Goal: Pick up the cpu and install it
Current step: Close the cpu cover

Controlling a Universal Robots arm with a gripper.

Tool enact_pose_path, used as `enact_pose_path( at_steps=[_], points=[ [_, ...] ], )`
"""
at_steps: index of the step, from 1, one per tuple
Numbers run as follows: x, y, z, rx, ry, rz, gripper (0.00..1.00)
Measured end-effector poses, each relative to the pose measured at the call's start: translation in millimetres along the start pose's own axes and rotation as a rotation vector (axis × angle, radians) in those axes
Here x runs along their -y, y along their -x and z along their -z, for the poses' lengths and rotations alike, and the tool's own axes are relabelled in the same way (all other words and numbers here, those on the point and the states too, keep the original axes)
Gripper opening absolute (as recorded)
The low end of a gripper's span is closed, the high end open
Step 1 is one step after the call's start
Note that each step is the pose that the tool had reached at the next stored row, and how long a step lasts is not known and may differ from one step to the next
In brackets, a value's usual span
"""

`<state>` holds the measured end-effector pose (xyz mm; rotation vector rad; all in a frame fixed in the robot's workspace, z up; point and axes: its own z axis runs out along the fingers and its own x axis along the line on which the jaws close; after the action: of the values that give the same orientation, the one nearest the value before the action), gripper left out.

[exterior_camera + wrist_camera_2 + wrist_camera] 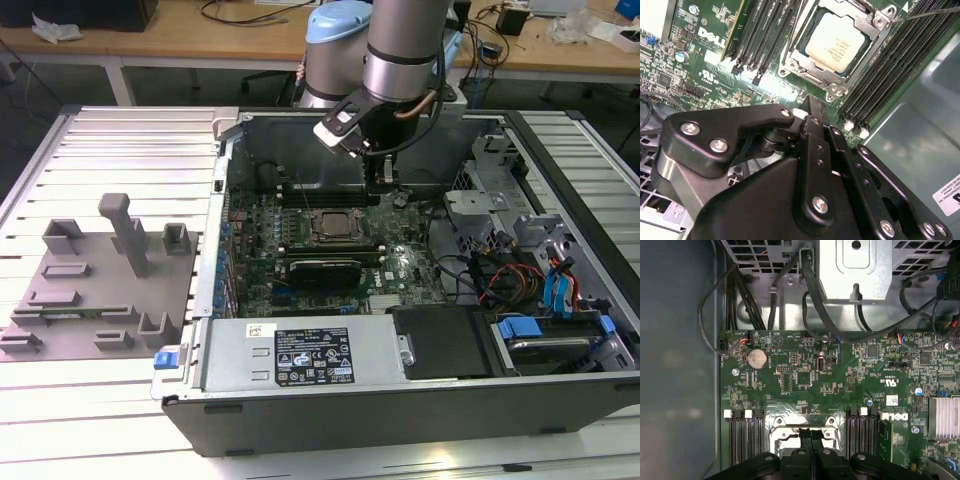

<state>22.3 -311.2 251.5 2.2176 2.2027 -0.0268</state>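
The cpu (835,46), a pale silvery square, lies flat inside the motherboard socket (335,226), with the socket's metal frame (805,70) around it. My gripper (383,183) hangs over the motherboard just behind the socket, toward the exterior view's right. In both wrist views its black fingers (805,436) are pressed together with nothing between them. The gripper (808,106) stands apart from the cpu. In the first wrist view the gripper (811,433) covers part of the socket (790,432).
The open computer case (400,410) lies on a slatted white table. A grey moulded tray with upright posts (95,290) sits to the exterior view's left. Memory slots (885,65) flank the socket. Cables and a drive cage (500,225) crowd the case's right side, and a power supply (310,355) lies in front.
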Motion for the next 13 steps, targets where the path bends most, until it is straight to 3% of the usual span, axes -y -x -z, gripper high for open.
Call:
enact_pose_path(
  at_steps=[5,6,8,13],
  points=[
    [0.1,0.0,-0.4,0.0003,-0.0076,0.000,0.11],
    [9.0,0.0,-1.4,0.0000,-0.0100,0.000,0.11],
    [19.9,1.7,-2.9,0.0001,-0.0100,0.000,0.11],
    [29.9,5.9,-6.4,-0.0002,-0.0098,0.000,0.11]
  ],
)
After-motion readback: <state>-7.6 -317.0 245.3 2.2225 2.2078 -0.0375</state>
